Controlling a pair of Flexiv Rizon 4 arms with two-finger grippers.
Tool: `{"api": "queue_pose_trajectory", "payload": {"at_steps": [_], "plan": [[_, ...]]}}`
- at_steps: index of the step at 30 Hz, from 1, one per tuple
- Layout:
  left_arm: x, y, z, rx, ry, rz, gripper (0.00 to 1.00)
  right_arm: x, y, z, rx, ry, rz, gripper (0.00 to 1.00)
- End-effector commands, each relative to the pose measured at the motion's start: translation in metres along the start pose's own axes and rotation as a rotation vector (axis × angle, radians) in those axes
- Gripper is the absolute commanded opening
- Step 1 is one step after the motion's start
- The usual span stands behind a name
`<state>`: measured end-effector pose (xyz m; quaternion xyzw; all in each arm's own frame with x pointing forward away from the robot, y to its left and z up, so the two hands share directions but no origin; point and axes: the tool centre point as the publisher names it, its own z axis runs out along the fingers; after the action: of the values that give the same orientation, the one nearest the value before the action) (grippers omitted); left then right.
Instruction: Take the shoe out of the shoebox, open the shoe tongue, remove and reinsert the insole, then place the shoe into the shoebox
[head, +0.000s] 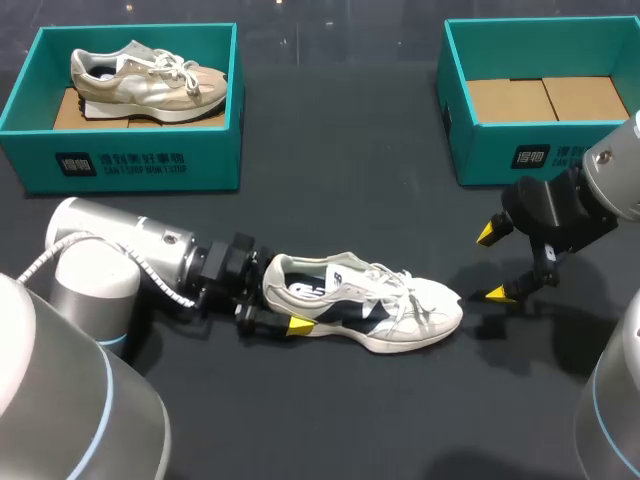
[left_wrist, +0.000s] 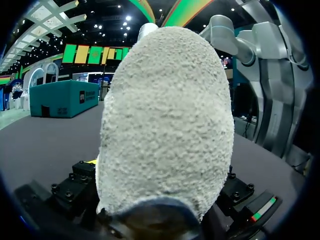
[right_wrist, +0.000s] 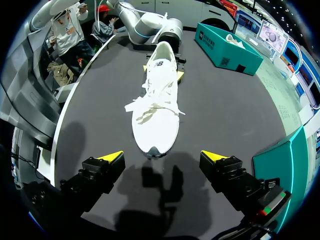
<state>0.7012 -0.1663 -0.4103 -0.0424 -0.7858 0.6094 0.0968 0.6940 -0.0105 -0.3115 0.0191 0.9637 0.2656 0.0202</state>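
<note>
White shoe (head: 365, 305) flat on table (head: 330, 180), long way left-right, toe toward right claw (head: 492, 264). Left claw (head: 288, 300) pinches heel. Right claw wide open, empty.

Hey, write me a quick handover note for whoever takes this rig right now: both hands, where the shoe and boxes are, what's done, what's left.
Left hand: shut on the heel of the white and navy lace-up sneaker, which stands on its sole on the black table.
Right hand: open, empty, just off the toe.
Empty teal cardboard shoebox at far right. The teal box at far left holds a beige sneaker.
Done: shoe out of its box.
Left: open the tongue, pull and refit the insole, which looks to be inside, then box the shoe.
</note>
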Motion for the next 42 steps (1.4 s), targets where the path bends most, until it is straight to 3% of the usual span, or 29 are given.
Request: {"api": "queue_pose_trajectory", "payload": {"at_steps": [1, 12, 39, 42], "plan": [[-0.001, 0.000, 0.004, 0.001, -0.005, 0.008, 0.00, 0.001, 0.000, 0.000, 0.002, -0.002, 0.000, 1.00], [0.003, -0.001, -0.007, -0.008, -0.082, 0.016, 0.00, 0.001, 0.000, 0.000, 0.002, -0.002, 0.000, 1.00], [0.002, 0.000, -0.007, -0.023, -0.062, 0.004, 0.00, 0.001, 0.000, 0.000, 0.002, -0.002, 0.000, 1.00], [0.002, 0.000, -0.007, -0.023, -0.062, 0.004, 0.00, -0.007, 0.010, -0.013, -0.006, -0.045, 0.113, 1.00]]}}
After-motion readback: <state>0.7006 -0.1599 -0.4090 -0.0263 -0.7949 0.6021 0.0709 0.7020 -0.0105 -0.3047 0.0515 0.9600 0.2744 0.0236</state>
